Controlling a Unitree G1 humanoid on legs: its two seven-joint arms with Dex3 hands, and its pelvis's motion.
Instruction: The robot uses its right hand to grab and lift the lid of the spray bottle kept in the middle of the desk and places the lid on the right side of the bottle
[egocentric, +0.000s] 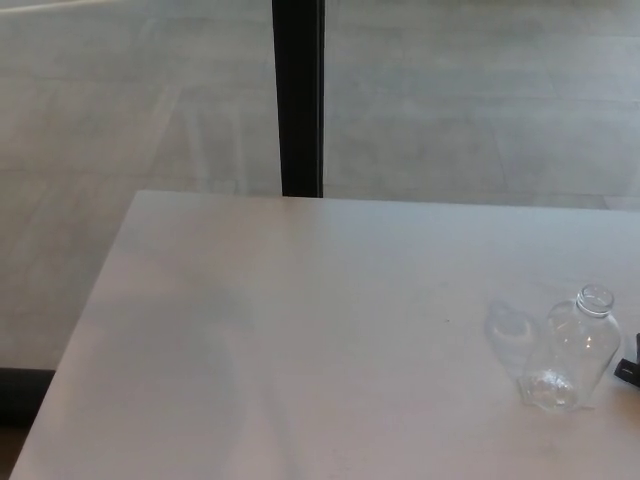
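My right hand (630, 371) showed only as a small black sliver at the right edge of the head view, low over the desk (300, 340). So little of it was in sight that I could not tell whether it was released, clenched or grasping anything. My left hand was out of sight altogether.

Just to the left of that sliver stood the bottle (570, 350), clear and upright on the desk, near the right edge of the view. I could not tell whether the sliver touched it; a narrow strip of desk seemed to lie between them. The bottle's neck was open at the top, its round rim bare, with no lid on it. I could not see the lid anywhere in the view. Through the clear wall the base showed as a bright, glinting patch.

Just left of the bottle, a pale, rounded mark (508, 330) lay on the desk, like a faint shape cast through the clear plastic; I could not tell more about it.

The desk was white and plain, and it spread wide to the left of the bottle, its left edge running at a slant toward the bottom corner. Beyond its far edge lay a grey floor (470, 110), and a black upright post (298, 100) rose behind the desk, left of centre.
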